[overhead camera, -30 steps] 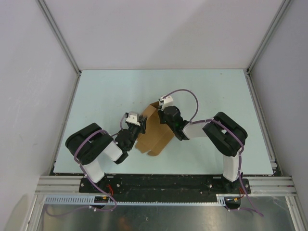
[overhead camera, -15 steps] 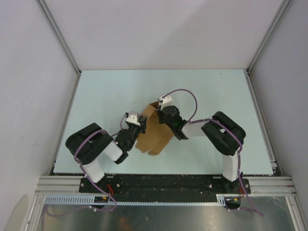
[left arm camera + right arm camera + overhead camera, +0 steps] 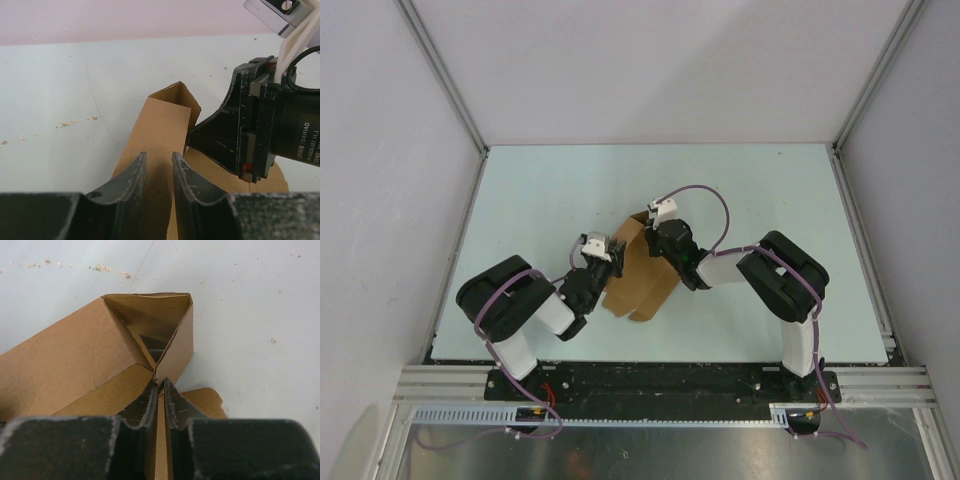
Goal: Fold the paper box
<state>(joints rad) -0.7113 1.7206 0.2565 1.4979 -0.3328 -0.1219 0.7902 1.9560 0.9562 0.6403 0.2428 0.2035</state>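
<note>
The paper box (image 3: pixel 638 285) is a tan cardboard sheet, partly folded, lying mid-table between my arms. In the right wrist view its raised walls (image 3: pixel 75 355) form a triangular open end, with a rounded tab flat on the table. My right gripper (image 3: pixel 160 385) is shut on the thin upright wall edge at that corner; from above it sits at the box's far side (image 3: pixel 655 248). My left gripper (image 3: pixel 159 159) is narrowly open above a long flat panel (image 3: pixel 162 125), at the box's left edge (image 3: pixel 610 262). The right gripper's body also shows in the left wrist view (image 3: pixel 260 135).
The pale blue table (image 3: pixel 540 200) is enclosed by white walls with aluminium posts (image 3: pixel 440 75). Small paper crumbs (image 3: pixel 107 269) lie on the surface beyond the box. A metal rail (image 3: pixel 650 385) runs along the near edge at the arm bases.
The right arm has shifted slightly left and the box looks about the same. The left arm has barely moved.
</note>
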